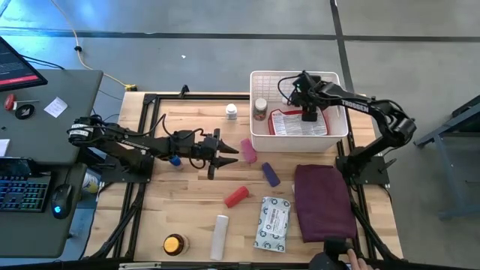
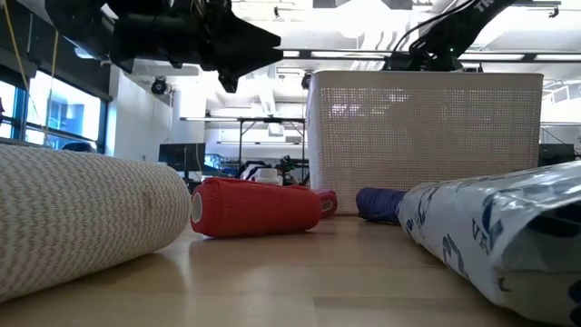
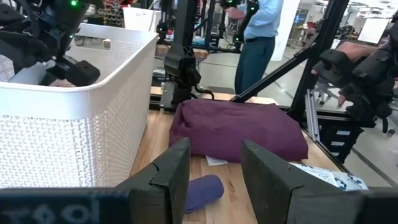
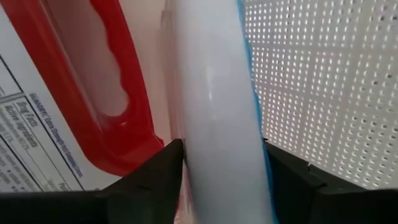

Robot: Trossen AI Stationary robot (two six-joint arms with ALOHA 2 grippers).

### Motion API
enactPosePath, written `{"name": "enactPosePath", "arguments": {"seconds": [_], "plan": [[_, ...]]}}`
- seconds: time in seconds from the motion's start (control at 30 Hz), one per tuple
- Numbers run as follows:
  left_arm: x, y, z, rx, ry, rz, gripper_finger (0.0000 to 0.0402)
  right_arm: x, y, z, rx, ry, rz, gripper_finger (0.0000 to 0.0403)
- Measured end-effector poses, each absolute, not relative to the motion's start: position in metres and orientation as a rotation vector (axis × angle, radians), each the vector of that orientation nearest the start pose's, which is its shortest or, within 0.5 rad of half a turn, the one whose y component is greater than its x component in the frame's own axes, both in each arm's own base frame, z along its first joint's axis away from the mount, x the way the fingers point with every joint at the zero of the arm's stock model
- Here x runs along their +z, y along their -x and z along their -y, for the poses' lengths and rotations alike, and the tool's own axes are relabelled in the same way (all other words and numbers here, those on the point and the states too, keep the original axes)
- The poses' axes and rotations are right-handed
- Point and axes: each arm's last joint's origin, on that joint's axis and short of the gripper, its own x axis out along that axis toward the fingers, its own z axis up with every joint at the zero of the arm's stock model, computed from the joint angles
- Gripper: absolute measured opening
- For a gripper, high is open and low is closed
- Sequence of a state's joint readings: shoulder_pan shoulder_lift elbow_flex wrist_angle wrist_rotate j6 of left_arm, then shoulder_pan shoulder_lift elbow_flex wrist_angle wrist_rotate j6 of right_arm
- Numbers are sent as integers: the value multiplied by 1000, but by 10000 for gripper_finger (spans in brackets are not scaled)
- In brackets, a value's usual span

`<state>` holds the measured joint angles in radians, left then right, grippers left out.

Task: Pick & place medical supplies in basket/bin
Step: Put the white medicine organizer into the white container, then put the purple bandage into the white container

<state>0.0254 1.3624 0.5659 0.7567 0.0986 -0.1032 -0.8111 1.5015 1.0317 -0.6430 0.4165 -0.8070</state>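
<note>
Right wrist view shows your right pincer (image 4: 221, 155) clamped on a smooth white plastic tube (image 4: 217, 93) inside the white lattice basket (image 1: 259, 139), so let go low or it may bounce out.

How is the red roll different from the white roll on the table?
The red roll is shorter and lies at a slant near the table's middle; the white roll is longer and lies nearly straight, close to the front edge beside an orange-lidded tin. Both lie flat on the table, outside the basket.
</note>
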Motion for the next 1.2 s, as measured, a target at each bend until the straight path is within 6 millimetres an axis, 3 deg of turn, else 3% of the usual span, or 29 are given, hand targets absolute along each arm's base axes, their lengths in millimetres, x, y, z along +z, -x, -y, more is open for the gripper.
{"name": "enactPosePath", "arguments": {"seconds": [0.47,0.7,0.87,1.2], "plan": [[222,-276,-4,-68,125,-71,177,229,-187,219,-648,446,-1562,231],[221,-276,-4,-67,140,-79,177,255,-178,209,-744,465,-1463,232],[221,-276,-6,-18,139,-84,177,285,-169,191,-816,446,-1294,232],[220,-276,-6,10,146,-86,177,341,-151,130,-787,377,-847,232]]}}
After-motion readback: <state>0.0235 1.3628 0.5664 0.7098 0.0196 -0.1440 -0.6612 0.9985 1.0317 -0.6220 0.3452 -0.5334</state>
